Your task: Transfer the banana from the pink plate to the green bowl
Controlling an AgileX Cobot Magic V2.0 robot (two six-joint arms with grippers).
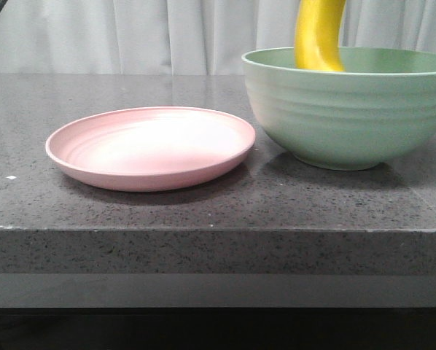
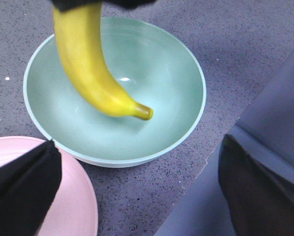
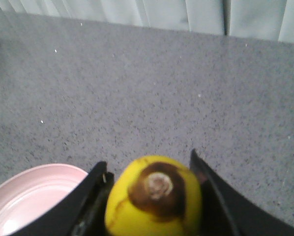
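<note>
The banana [image 1: 320, 36] hangs nearly upright from above, and its lower end dips inside the green bowl [image 1: 349, 109] at the right of the table. In the left wrist view the banana [image 2: 88, 69] curves down over the bowl's inside [image 2: 171, 83], its dark tip low over the bowl's floor. My right gripper [image 3: 148, 162] is shut on the banana's top end [image 3: 154, 201]. The pink plate [image 1: 152, 146] lies empty to the left of the bowl, almost touching it. My left gripper [image 2: 142, 196] is open and empty, above the gap between plate [image 2: 78, 206] and bowl.
The dark speckled table [image 1: 203, 211] ends in a front edge close to the plate and bowl. A pale curtain [image 1: 167, 36] hangs behind. The table's edge also runs near the bowl in the left wrist view [image 2: 235, 128].
</note>
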